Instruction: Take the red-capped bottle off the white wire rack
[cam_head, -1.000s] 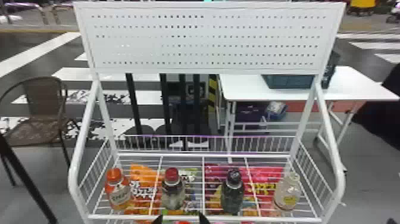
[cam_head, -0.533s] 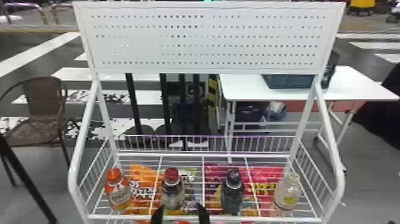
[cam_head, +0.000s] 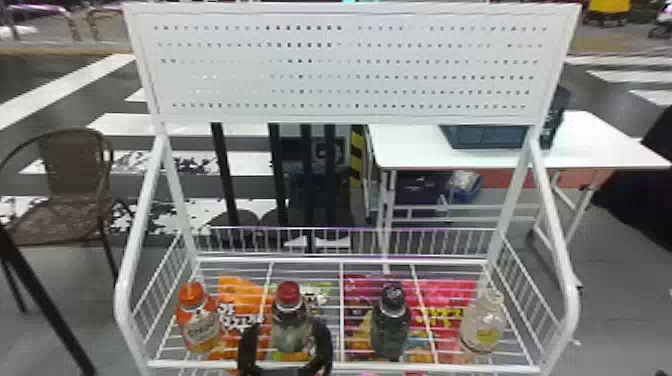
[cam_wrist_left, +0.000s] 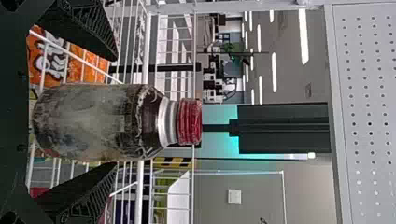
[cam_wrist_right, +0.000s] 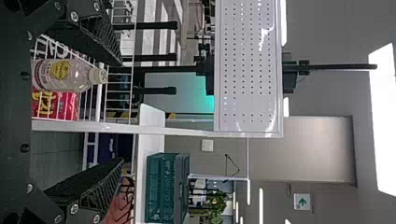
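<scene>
The red-capped bottle (cam_head: 291, 320) stands upright at the front of the white wire rack (cam_head: 341, 367), left of the middle. My left gripper (cam_head: 285, 331) is at the rack's front edge, with one finger on each side of the bottle. From the left wrist, the dark-shouldered bottle (cam_wrist_left: 102, 122) lies between the spread fingers of my left gripper (cam_wrist_left: 116, 111), with gaps on both sides and its red cap beyond the tips. My right gripper (cam_wrist_right: 122, 112) is held open with nothing between its fingers, before the rack's right side.
An orange-capped bottle (cam_head: 197, 320) stands left of the red-capped one; a dark-capped bottle (cam_head: 391, 322) and a clear bottle (cam_head: 482, 322) stand to its right. Snack bags (cam_head: 452, 310) lie behind and under the bars. A perforated white panel (cam_head: 350, 65) rises above the rack.
My left gripper has come forward from the front edge and slightly left, its fingers now alongside the red-capped bottle. The bottles and rack stay where they were.
</scene>
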